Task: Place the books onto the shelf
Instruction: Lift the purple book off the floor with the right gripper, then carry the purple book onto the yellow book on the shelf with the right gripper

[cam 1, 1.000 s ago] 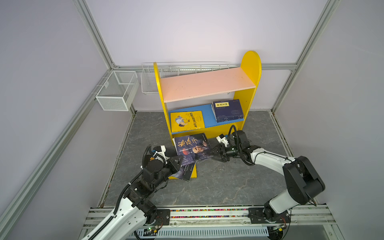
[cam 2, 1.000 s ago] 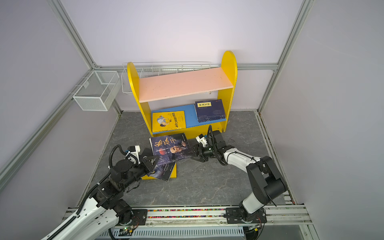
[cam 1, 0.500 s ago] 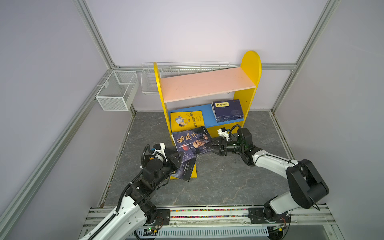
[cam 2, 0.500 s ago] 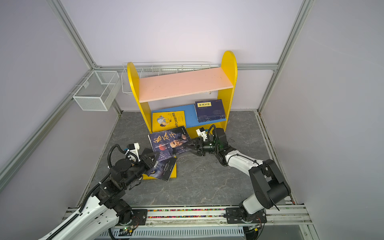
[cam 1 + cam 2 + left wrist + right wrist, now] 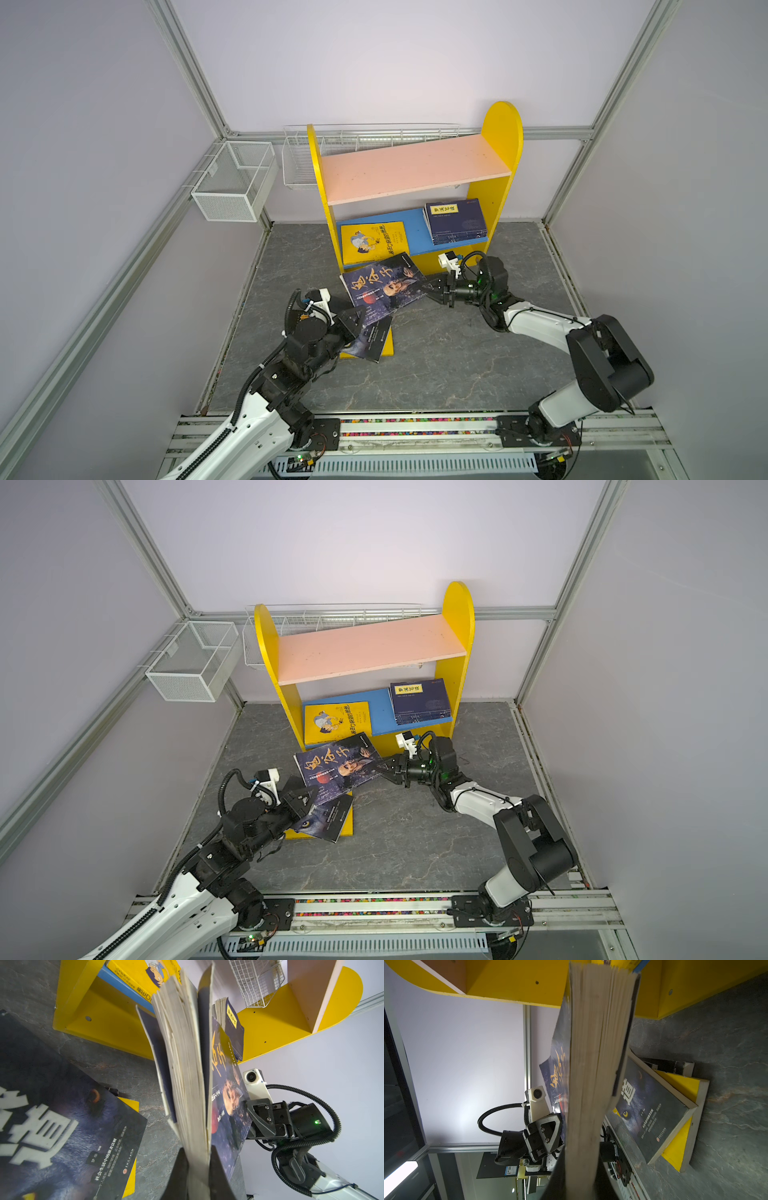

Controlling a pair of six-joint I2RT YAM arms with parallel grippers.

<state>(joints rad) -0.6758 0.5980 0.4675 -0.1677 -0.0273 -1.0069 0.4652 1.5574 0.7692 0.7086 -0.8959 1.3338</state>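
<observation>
Pincers both closed: left gripper (image 5: 359,319) and right gripper (image 5: 433,291) clamp opposite edges of the dark book (image 5: 386,284), held just before the shelf (image 5: 498,137). Its blue board (image 5: 415,232) carries a yellow book (image 5: 372,243) and navy stack (image 5: 457,220); a wolf-cover book (image 5: 370,337) lies in front, unshelved.
</observation>
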